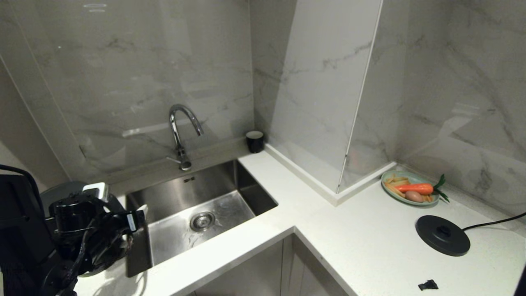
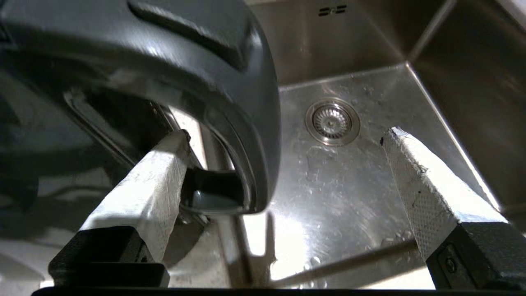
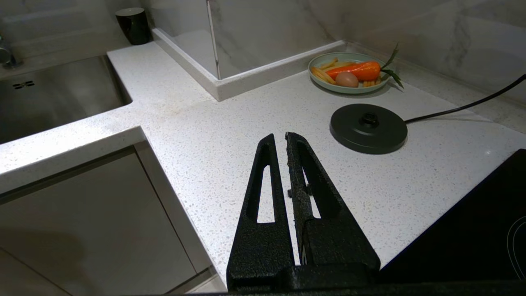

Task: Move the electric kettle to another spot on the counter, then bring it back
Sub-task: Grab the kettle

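the kettle [image 1: 16, 222], glossy black with a loop handle [image 2: 230, 102], stands at the far left of the surface [image 1: 370, 238], left of the sink [image 1: 197, 205]. the left hand [image 2: 283, 172] is spread wide about the handle, one finger [image 2: 144, 185] inside the loop. the right hand [image 3: 279, 142] hangs narrowed to a slit over the surface near the base [image 3: 367, 127].

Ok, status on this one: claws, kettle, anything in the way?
Left claw open around the electric kettle handle, left of the sink. Right claw shut, parked over the counter. Base disc bare.
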{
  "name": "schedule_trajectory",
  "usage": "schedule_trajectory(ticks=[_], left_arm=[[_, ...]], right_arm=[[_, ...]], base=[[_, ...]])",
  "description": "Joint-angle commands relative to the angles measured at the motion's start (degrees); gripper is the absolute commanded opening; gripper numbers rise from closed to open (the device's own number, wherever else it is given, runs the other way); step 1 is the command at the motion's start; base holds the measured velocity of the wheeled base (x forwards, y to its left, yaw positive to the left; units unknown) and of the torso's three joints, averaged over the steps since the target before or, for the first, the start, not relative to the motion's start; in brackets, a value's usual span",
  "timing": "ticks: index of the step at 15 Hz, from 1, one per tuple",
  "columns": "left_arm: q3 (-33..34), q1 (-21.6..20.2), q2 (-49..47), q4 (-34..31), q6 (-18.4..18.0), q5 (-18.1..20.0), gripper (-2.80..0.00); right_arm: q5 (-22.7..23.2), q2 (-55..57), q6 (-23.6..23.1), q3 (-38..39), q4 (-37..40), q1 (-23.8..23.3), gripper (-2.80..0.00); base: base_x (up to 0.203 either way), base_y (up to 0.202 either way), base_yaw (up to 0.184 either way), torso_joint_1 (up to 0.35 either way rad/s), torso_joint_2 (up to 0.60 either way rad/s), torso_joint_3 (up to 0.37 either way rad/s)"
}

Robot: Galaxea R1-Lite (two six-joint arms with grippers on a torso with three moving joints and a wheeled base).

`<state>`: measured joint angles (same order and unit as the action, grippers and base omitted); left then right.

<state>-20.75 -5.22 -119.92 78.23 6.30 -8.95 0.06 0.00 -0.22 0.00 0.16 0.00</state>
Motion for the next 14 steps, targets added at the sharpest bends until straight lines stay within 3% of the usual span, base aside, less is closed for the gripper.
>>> schedule_trajectory(ticks=[1, 14], left_arm=[[-1.29, -0.59, -1.02, 0.44, 0.03, -0.1, 0.0], [-5.35, -2.25, -2.68, 0.52, 0.0, -0.1, 0.0]], right_arm=[[0.03, 0.0, -0.04, 0.0, 0.02, 0.0, -2.8], [0.03, 0.0, -0.04, 0.0, 0.02, 0.0, -2.8]], base=[[0.0, 0.0, 0.0, 0.0, 0.0, 0.0], [0.0, 0.0, 0.0, 0.0, 0.0, 0.0]])
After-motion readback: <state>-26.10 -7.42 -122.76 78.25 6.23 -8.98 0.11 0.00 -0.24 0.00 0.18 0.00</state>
